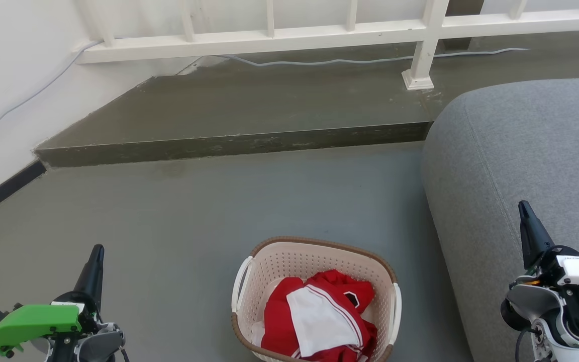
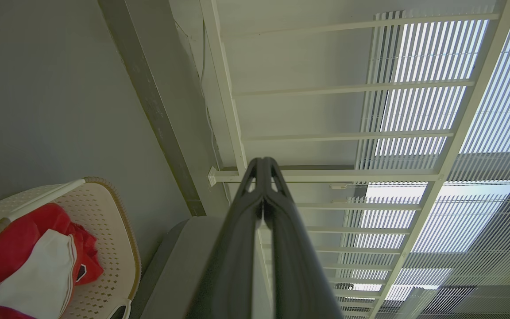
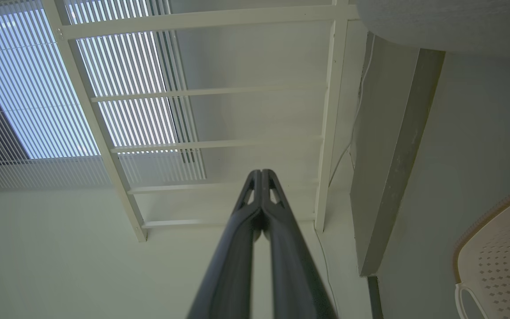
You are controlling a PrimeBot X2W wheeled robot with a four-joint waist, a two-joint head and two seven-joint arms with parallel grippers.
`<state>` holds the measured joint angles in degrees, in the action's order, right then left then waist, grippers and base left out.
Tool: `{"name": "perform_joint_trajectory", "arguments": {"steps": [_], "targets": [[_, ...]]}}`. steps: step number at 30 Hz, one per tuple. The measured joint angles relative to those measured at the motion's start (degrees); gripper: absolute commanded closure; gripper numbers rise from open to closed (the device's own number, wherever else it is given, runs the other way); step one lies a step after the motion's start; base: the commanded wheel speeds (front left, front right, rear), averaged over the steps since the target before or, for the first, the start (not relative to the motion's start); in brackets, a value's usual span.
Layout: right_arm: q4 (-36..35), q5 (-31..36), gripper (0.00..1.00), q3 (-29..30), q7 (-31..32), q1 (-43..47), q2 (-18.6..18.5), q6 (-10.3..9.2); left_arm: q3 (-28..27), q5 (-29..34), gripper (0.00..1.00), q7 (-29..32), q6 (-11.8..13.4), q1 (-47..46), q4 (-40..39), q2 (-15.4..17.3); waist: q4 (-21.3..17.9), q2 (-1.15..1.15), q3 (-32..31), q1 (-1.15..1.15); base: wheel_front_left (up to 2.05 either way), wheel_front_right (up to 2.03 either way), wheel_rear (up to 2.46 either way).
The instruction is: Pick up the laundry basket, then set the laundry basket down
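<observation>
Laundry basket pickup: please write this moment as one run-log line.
laundry basket: on floor, ungrasped | left gripper: shut, apart | right gripper: shut, apart

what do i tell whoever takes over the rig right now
Laundry basket: standing on the floor, red and white clothes inside.
Left gripper: shut, empty, to the basket's left, apart from it.
Right gripper: shut, empty, to its right, by the grey sofa.
Done: nothing; no handle grasped.
Left: pick up the basket, then set it down.
</observation>
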<state>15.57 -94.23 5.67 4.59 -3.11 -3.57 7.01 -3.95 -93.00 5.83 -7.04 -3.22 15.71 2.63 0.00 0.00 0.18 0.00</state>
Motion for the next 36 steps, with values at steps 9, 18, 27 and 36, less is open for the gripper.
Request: {"name": "perform_joint_trajectory", "arguments": {"steps": [9,18,27,36], "targets": [[0.0,0.01,1.0,0.03,0.0,0.0,0.01,0.0,0.0,0.0,1.0,0.0,0.0,0.0,0.0,0.0,0.0,0.0,0.0,0.0,0.0,0.0,0.0],[0.0,0.01,1.0,0.08,0.0,0.0,0.01,0.0,-0.01,0.0,1.0,0.0,0.0,-0.01,0.0,0.0,0.0,0.0,0.0,0.0,0.0,0.0,0.0],[0.0,0.01,1.0,0.12,0.0,0.0,0.02,0.0,-0.02,0.0,1.0,0.0,0.0,-0.01,0.0,-0.01,0.0,0.0,0.0,0.0,0.0,0.0,0.0],[0.0,0.01,1.0,0.15,0.01,0.0,0.04,0.0,-0.03,0.0,1.0,0.0,0.0,-0.01,0.0,-0.01,0.0,0.0,0.0,0.0,0.0,0.0,0.0]]}}
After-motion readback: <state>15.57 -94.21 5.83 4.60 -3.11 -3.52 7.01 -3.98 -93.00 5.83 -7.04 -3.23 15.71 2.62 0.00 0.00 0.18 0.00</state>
